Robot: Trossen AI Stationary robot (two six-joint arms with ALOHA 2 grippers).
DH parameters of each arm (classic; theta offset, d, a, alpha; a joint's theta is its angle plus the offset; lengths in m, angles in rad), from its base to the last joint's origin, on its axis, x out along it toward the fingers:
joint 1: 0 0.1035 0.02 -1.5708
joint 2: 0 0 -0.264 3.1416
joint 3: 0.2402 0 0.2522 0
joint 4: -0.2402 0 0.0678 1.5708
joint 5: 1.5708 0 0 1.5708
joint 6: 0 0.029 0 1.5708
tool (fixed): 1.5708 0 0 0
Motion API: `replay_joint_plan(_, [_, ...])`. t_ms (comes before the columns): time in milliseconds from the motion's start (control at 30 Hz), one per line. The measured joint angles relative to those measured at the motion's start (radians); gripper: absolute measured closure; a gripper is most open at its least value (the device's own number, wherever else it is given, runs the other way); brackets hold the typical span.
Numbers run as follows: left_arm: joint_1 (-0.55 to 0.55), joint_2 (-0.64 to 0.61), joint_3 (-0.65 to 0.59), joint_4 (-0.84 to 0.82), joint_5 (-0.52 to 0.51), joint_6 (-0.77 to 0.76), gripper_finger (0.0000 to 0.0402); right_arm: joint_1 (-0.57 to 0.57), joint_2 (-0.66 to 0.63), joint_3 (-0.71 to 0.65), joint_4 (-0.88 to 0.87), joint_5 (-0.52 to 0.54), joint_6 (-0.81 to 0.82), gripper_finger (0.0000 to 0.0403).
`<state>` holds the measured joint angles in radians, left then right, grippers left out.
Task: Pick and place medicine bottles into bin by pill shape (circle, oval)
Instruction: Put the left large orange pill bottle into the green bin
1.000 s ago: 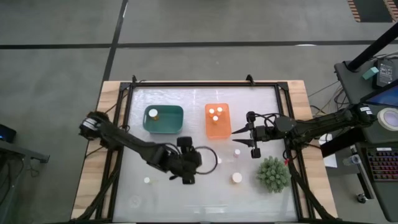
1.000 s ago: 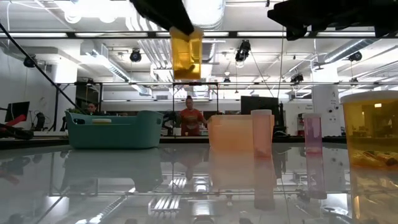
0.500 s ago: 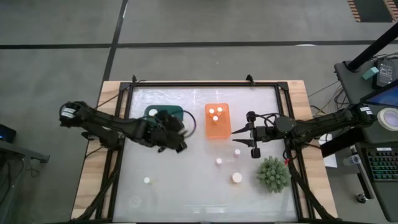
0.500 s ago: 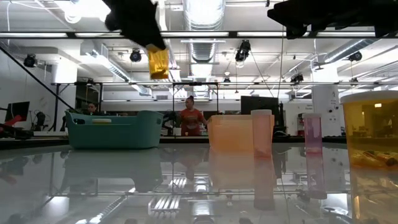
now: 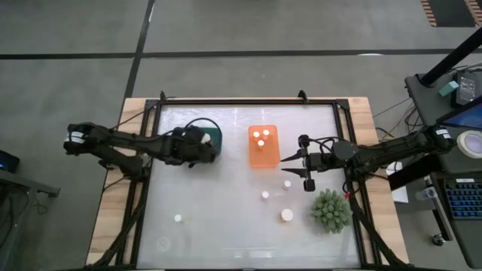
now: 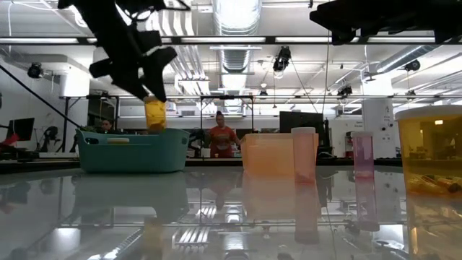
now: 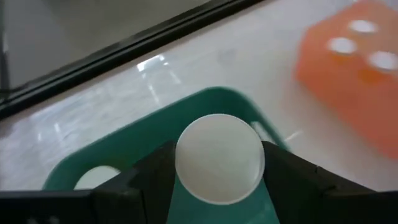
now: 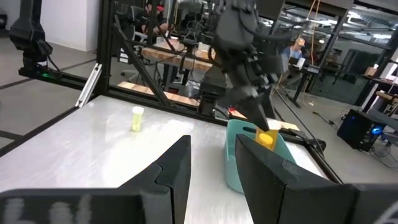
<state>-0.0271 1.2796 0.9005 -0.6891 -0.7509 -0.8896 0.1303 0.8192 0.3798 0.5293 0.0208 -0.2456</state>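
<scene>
Two trays, teal [image 5: 213,136] and orange [image 5: 263,146], sit on a glossy white table [image 5: 226,226] in an open workshop.
Left gripper [image 6: 154,108] clasps a medicine bottle [image 6: 155,115] over the teal tray; right gripper [image 5: 306,170] hovers open beside a spiky plant [image 5: 330,210].

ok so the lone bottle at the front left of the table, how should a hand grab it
That bottle stands upright with its white cap up and nothing beside it. Probably best to come straight down from above, fingers either side of the body just under the cap. The left hand is nearer, but it is shut on a bottle over the teal bin.
</scene>
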Motion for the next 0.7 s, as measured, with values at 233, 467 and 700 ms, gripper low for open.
replay_joint_plan(233, [0.07,0.033,-0.045,-0.002,0.003,-0.056,0.0203,0.0,0.0,0.0,0.0,0.0,-0.001,0.0287])
replay_joint_plan(467, [0.11,0.098,-0.045,0.0,0.01,-0.099,0.0203,0.0,0.0,0.0,0.0,-0.001,-0.001,0.0287])
replay_joint_plan(700, [0.124,0.168,-0.045,0.002,0.012,-0.137,0.0203,0.0,0.0,0.0,0.0,-0.001,-0.001,0.0287])
